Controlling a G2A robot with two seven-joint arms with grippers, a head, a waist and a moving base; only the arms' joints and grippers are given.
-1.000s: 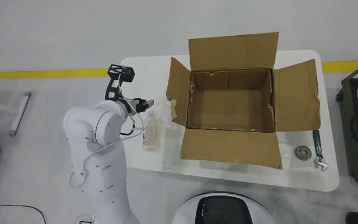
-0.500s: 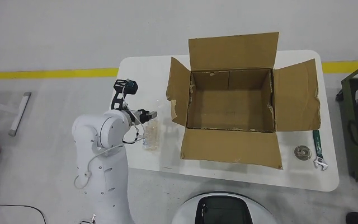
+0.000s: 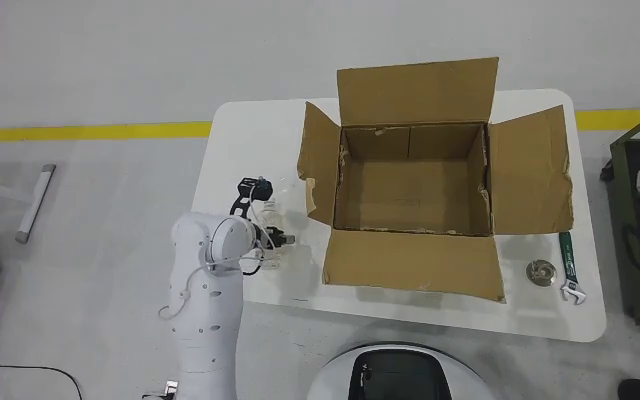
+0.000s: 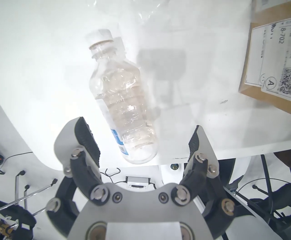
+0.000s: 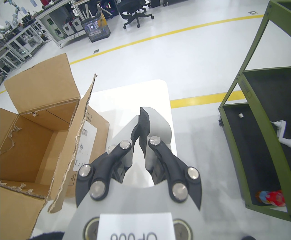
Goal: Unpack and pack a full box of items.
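Observation:
A clear plastic bottle (image 4: 122, 113) with a white cap lies on its side on the white table (image 4: 45, 56), near the table's left front corner. My left gripper (image 4: 139, 133) is open just above it, one finger on either side of the bottle's base, touching nothing. From above, the left gripper (image 3: 272, 240) covers the middle of the bottle (image 3: 269, 211). The open cardboard box (image 3: 412, 190) at the table's middle holds nothing. My right gripper (image 5: 141, 123) is shut on nothing, off the table.
A green-handled wrench (image 3: 567, 262) and a round metal part (image 3: 541, 271) lie at the table's right front. Crumpled clear wrap (image 4: 154, 9) lies beyond the bottle's cap. A green cart (image 5: 257, 127) stands right of the table.
My left arm has come down to the bottle. The bottle and box have not moved.

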